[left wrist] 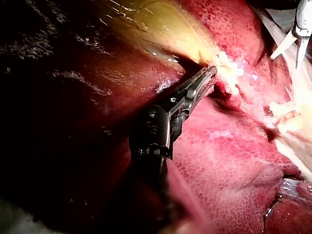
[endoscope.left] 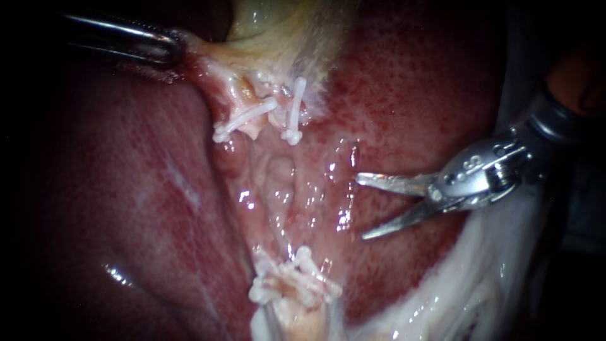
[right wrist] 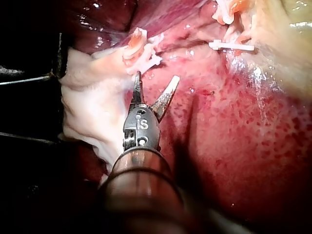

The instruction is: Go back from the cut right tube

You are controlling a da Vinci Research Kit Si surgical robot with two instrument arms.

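End effector of right instrument (endoscope.left: 361, 208) wide open, empty, over liver (endoscope.left: 404, 82)

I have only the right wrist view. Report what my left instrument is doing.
Observer: The left instrument comes in at the endoscope view's upper left, its jaws shut on pale tissue beside the gallbladder.
Operator: Tell me what sits next to that grip.
Observer: Two white clips lie side by side just beyond the held tissue, and the jaws touch neither.
Operator: Place my right instrument against the left one.
Observer: The right instrument, jaws open, stands well apart from the left one, on the other side of those clips.
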